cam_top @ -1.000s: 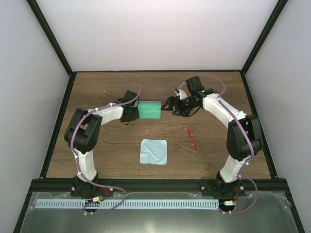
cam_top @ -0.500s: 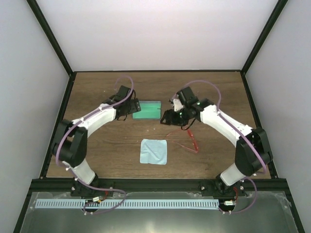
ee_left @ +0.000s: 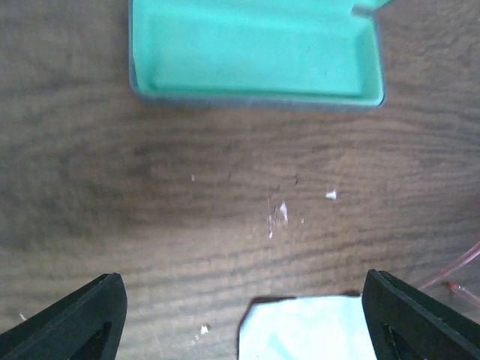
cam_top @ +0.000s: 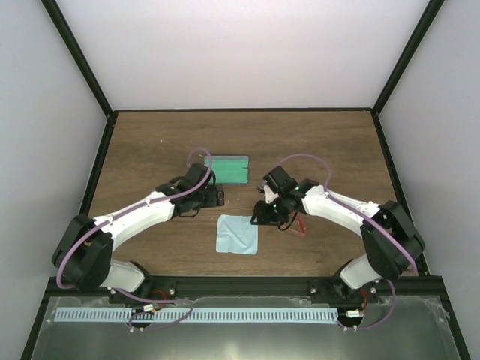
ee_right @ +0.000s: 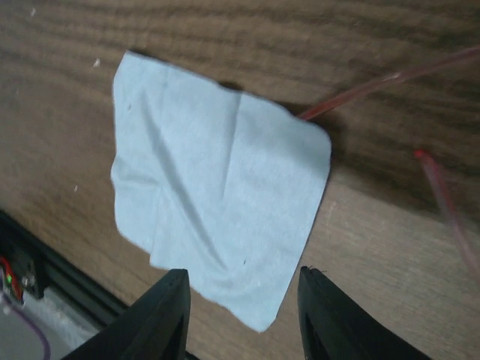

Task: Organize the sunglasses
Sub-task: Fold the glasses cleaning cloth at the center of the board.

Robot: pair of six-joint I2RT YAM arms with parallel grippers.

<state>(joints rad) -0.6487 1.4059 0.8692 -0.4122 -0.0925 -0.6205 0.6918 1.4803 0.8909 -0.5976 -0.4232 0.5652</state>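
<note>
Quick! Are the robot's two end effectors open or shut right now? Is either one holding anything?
Left end effector: open, holding nothing.
Right end effector: open, holding nothing.

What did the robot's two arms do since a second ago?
Both arms drew back from the open case toward the near edge. The left hand now hangs open just in front of the case. The right hand swung down over the cloth, open, beside the sunglasses. Neither took hold of anything. Case, cloth and sunglasses stayed put.
</note>
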